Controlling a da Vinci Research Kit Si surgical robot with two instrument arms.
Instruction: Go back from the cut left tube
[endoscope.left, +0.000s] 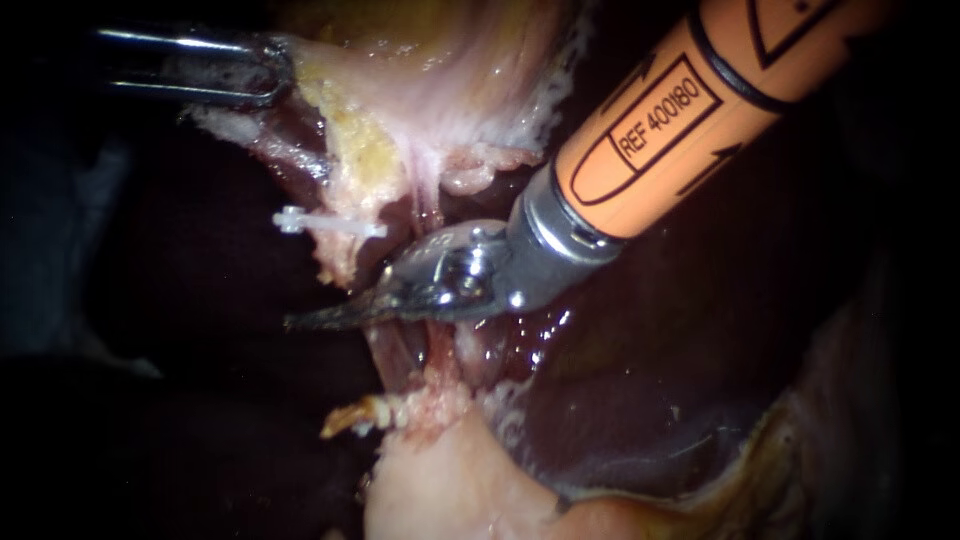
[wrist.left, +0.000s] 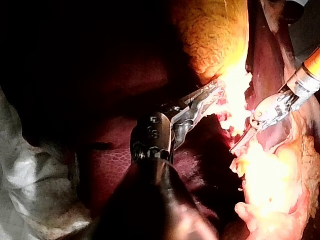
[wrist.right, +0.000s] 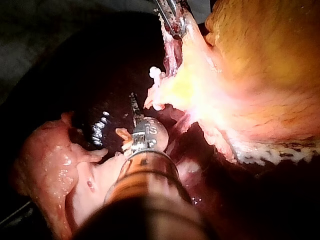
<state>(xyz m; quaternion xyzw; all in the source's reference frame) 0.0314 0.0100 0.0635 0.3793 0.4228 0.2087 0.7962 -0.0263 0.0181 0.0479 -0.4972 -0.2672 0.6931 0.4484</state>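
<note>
The right instrument (endoscope.left: 310, 318), upper right, has an orange tubular shaft (endoscope.left: 680, 120) printed with black arrows and boxed lettering, a silver collar (endoscope.left: 560, 235) and grey pointed blades. The left instrument (endoscope.left: 275, 70), upper left, is slim polished steel.

Darkness rings the bright light; a pale drape (wrist.left: 25, 170) lies crumpled.

Right instrument (endoscope.left: 335, 316), seemingly closed, near clip (endoscope.left: 325, 223)

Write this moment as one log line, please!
left instrument: shut on pale tissue | right instrument: shut, holding nothing, below white clip
</note>
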